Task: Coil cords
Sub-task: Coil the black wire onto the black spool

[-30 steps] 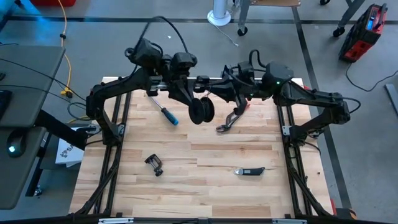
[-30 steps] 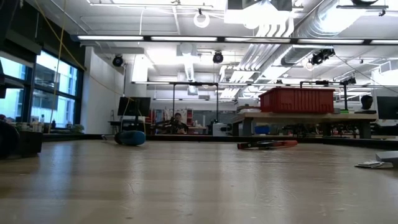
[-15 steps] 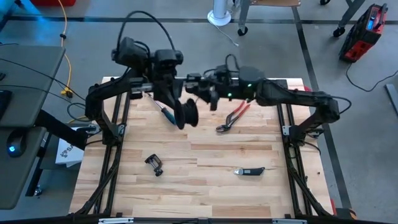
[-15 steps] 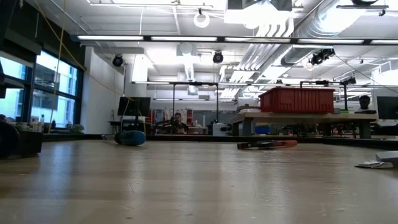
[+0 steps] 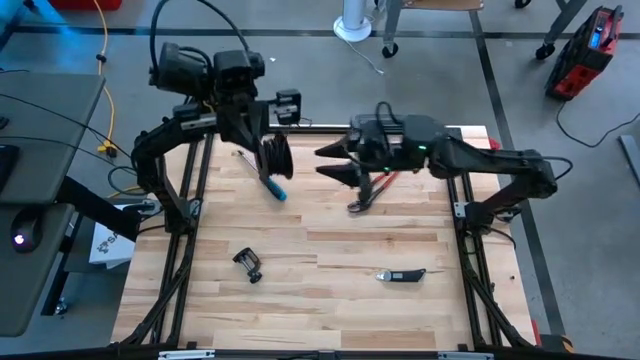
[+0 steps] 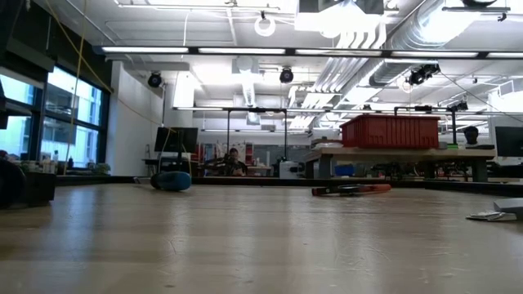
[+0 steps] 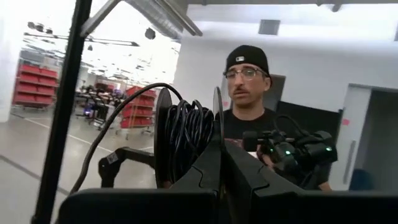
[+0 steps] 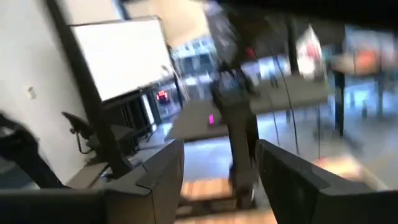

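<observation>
**A:** Where's the small round black reel of thin dark cord?

**B:** Left gripper is clamped on its flange, up over the table's far-left side. Right gripper hangs nearby, spread, empty. I'd keep the reel steady and feed cord evenly.

**A:** Windings?

**B:** Most clearly visible in the left wrist view.

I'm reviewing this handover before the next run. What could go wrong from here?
1. The left end effector pinches only one flange of the reel, held above the table; it might twist or slip.
2. The right end effector is open and holds nothing, so cord turns may loosen.
3. The screwdriver and red pliers lie below, a possible snag.
</observation>
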